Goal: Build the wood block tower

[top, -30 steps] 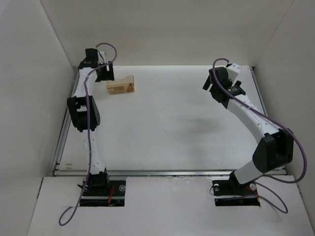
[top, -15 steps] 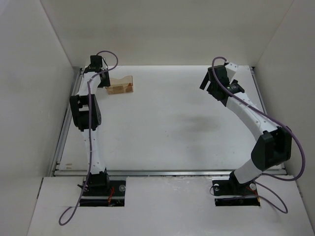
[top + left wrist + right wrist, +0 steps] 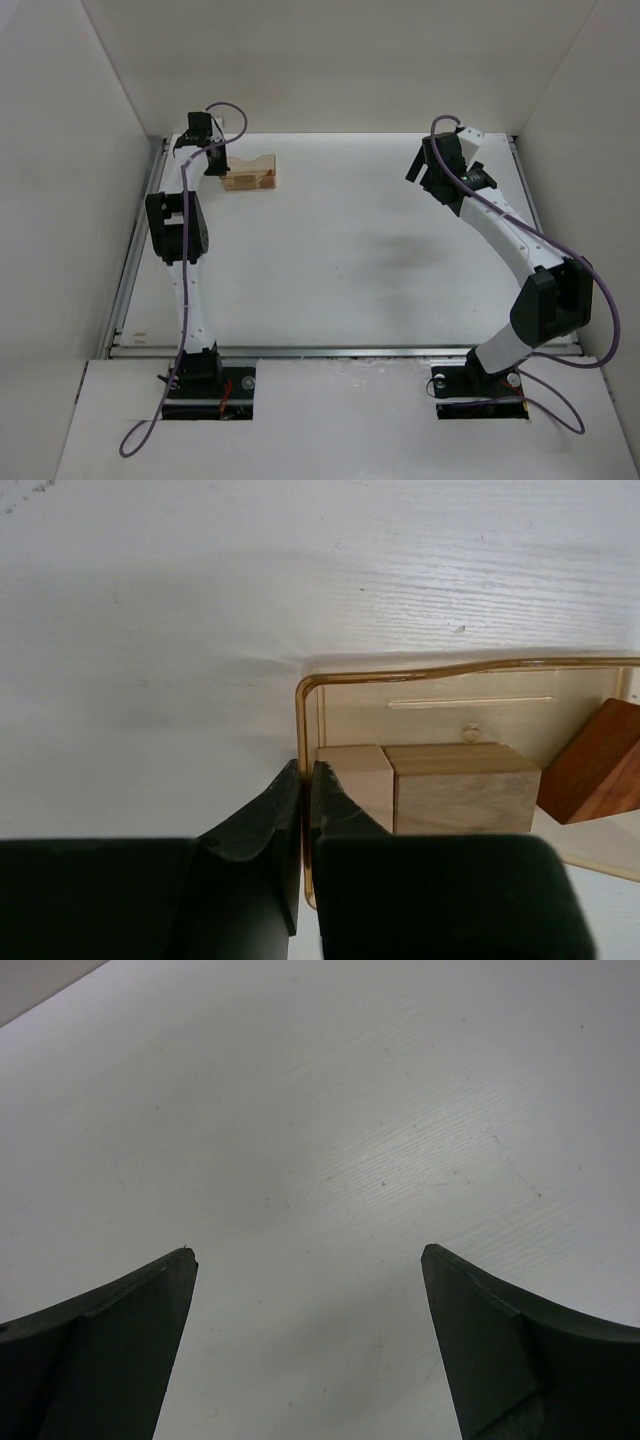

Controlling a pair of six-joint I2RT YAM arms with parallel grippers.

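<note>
Wood blocks [image 3: 460, 790] in amber tray [image 3: 420, 672], left pincer [image 3: 305, 776] pinching its rim

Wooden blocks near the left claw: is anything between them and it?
Only the clear amber tray holding the tan blocks and reddish block: the left gripper is shut on its side wall, one finger inside beside them.

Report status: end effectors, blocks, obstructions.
Left end effector shut on tray rim. Right end effector open, empty. Blocks in tray, side by side. No obstruction seen.
</note>
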